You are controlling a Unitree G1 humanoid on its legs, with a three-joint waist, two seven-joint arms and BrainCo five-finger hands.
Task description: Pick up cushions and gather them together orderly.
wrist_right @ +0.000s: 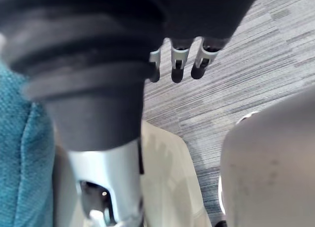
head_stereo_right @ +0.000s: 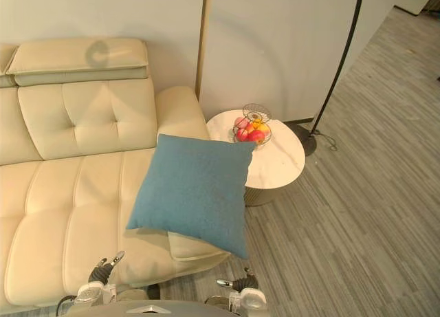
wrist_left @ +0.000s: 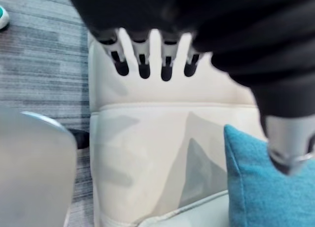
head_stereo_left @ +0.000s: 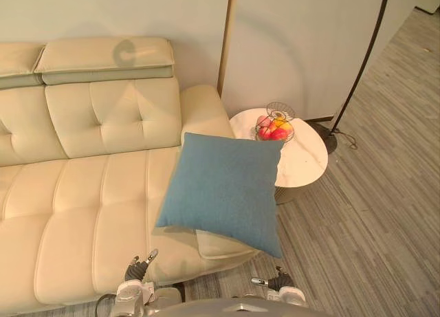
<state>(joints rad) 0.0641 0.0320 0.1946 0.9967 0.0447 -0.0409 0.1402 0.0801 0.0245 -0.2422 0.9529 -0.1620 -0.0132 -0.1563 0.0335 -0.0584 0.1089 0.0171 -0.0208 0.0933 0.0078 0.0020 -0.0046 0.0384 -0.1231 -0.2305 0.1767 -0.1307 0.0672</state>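
L hand (head_stereo_left: 135, 270), R hand (head_stereo_left: 278, 283) open, prob. empty; cushion (head_stereo_left: 223, 190) on sofa (head_stereo_left: 82, 200).

left hand (wrist_left: 141, 49): silver fingers, dark tips | right hand (wrist_right: 178, 57): dark ribbed cover

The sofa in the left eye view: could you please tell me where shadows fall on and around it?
Left eye view: a curled grey shadow sits on the headrest of the sofa; the blue cushion casts a dark band beneath its lower edge. Right eye view: the same curl marks the headrest.
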